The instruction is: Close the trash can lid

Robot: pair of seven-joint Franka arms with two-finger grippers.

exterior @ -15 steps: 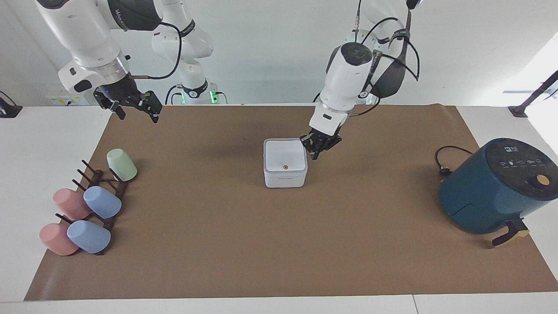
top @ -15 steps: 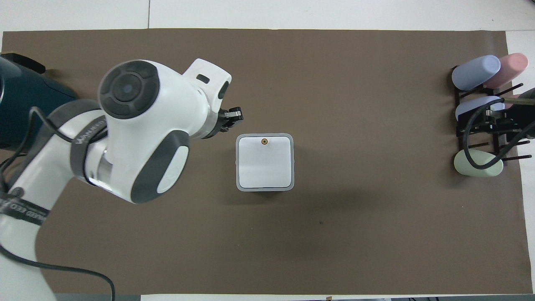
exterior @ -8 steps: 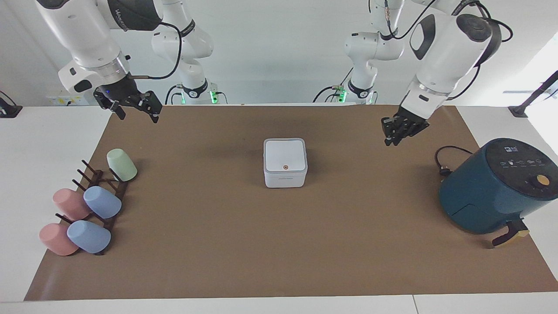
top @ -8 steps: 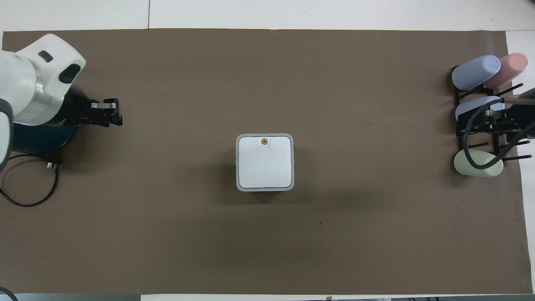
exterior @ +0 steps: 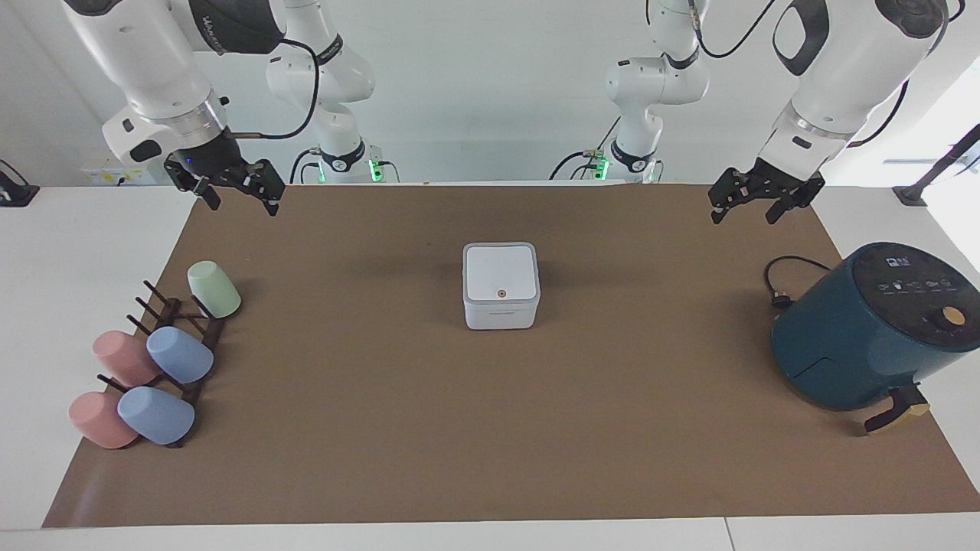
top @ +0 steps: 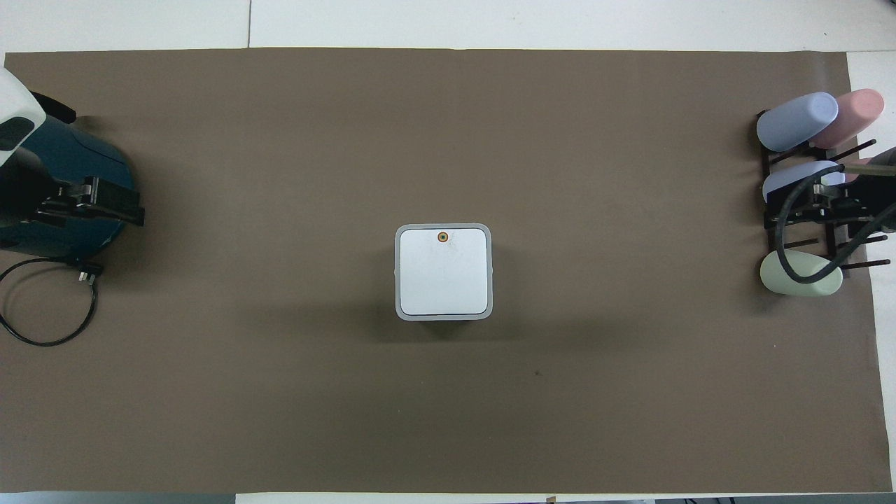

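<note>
The trash can (exterior: pixel 501 306) is sitting mid-mat with its lid (exterior: pixel 500 273) lying flat on top. Both the left gripper (exterior: pixel 756 200) and right gripper (exterior: pixel 232 187) are hanging well apart from it, fingers spread, gripping nothing.

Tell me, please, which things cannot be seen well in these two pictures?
- Inside of the trash can: both views, covered by the flat-lying lid.
- Air fryer: overhead view, cut by the edge, partly under the left gripper.
- Right gripper: overhead view, mixed with the cup rack.
</note>
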